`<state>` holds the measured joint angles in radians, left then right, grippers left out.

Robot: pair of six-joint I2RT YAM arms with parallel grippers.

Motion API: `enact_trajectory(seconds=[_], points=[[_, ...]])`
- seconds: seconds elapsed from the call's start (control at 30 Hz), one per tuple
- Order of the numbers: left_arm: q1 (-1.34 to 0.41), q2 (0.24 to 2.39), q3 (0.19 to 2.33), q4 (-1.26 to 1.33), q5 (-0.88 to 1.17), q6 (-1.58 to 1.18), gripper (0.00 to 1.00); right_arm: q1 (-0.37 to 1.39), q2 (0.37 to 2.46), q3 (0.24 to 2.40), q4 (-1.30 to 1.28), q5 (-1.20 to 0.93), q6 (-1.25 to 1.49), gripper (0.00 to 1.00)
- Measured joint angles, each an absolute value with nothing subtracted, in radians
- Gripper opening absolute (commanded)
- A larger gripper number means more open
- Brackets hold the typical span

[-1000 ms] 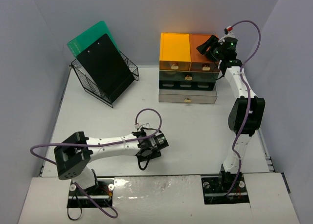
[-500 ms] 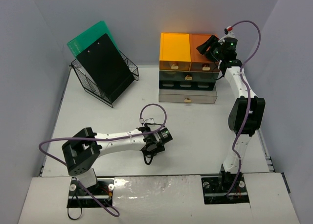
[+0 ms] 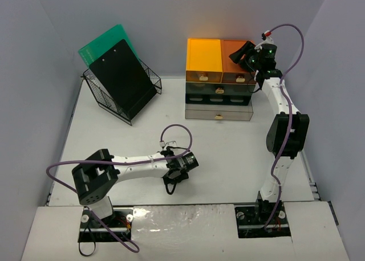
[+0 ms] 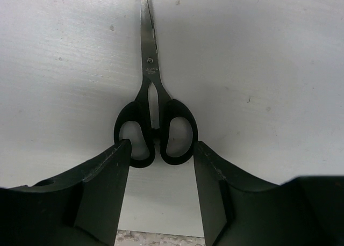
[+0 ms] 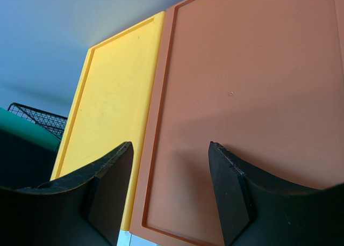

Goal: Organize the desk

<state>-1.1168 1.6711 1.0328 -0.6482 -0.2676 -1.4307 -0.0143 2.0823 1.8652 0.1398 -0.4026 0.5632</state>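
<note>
The left gripper point(image 4: 161, 149), jaws half open and empty, straddles black-handled scissors point(image 4: 153, 117) lying on the near desk point(image 4: 269, 69). Far right, the right gripper point(image 5: 169, 149) gapes empty above the orange drawer top point(image 5: 258, 95).

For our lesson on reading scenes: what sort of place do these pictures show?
Probably a robot test booth staged as an office: a white desk with a drawer unit, a wire basket holding clipboards, and scissors, closed in by plain walls, with two robot arms at its near edge.
</note>
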Motion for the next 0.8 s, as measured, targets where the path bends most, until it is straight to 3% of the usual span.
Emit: enact_trajectory(seconds=[0.8], points=[[-1.104, 1.627, 0.967, -0.585, -0.275, -1.444, 0.38, -0.014, 2.082, 1.863, 0.142, -0.403, 0.563, 0.56]])
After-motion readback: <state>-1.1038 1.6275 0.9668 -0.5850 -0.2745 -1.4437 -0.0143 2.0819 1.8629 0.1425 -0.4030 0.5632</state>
